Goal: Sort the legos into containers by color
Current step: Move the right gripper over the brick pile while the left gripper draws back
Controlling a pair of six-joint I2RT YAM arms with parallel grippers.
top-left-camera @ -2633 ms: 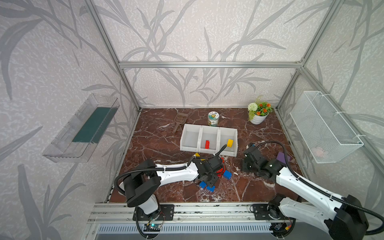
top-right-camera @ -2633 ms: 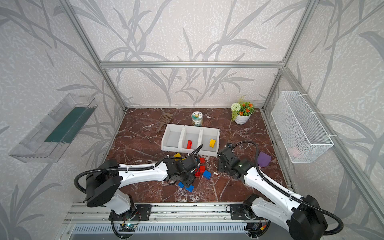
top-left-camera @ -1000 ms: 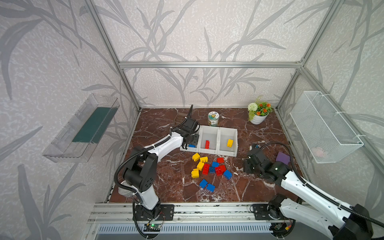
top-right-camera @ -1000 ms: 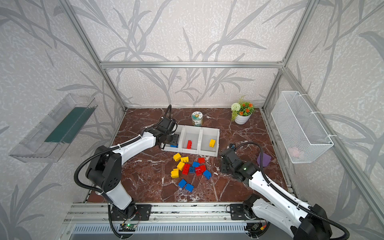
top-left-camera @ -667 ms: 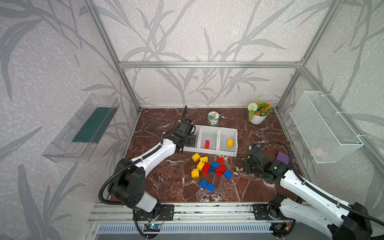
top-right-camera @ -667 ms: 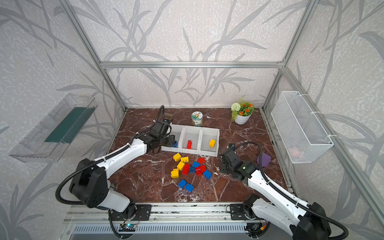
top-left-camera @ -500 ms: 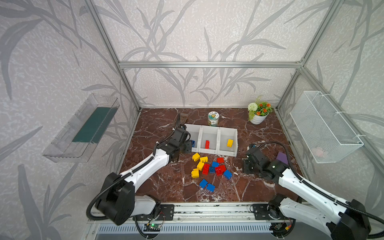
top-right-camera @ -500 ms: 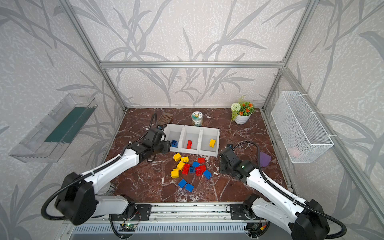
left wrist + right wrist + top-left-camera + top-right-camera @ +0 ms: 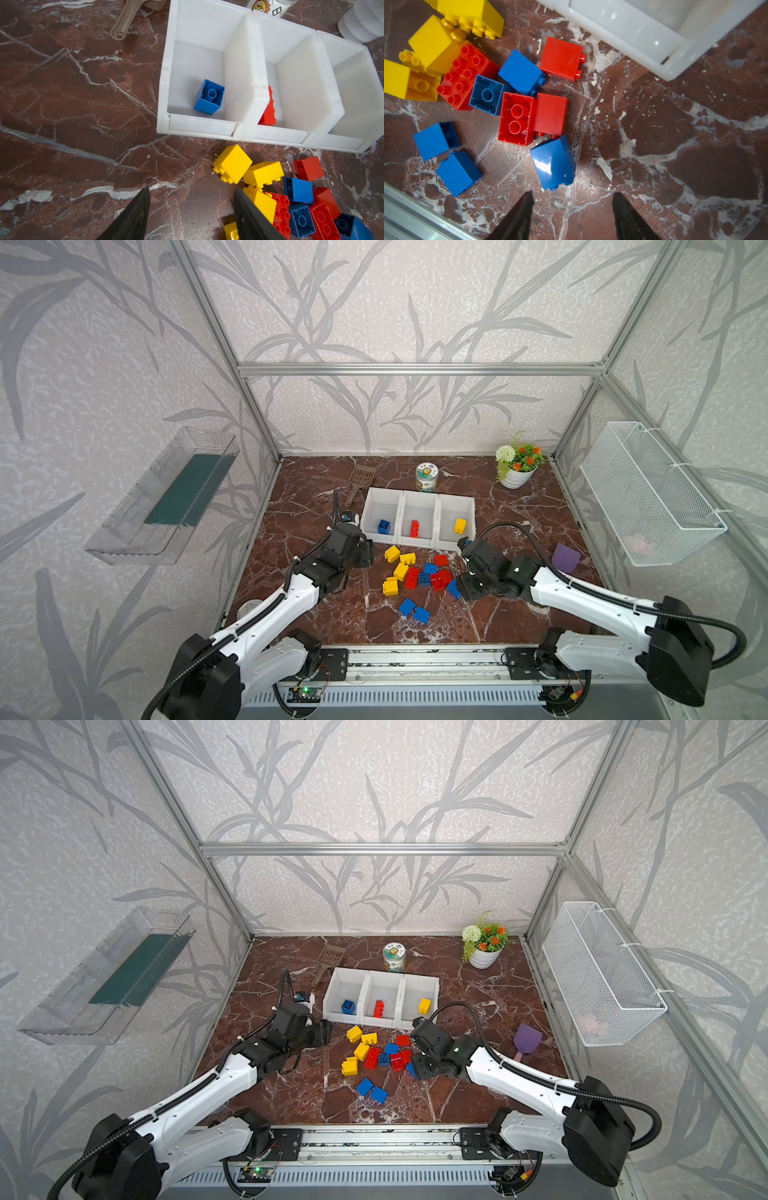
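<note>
Though hidden from wrists, binned yellow lego [image 9: 459, 525].

Between the left claw [image 9: 190, 191] and the right claw [image 9: 571, 196], five blue legos [image 9: 406, 606], four red legos [image 9: 412, 577] and four yellow legos [image 9: 392, 553] are lying loose, while beyond both claws three containers [image 9: 420, 508] are each holding one more.

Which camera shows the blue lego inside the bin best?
The left wrist view: the blue lego appears large and sharp, hollow underside facing the camera, alone in its container. In both top views it is only a small blue spot. The right wrist view does not show it.
</note>
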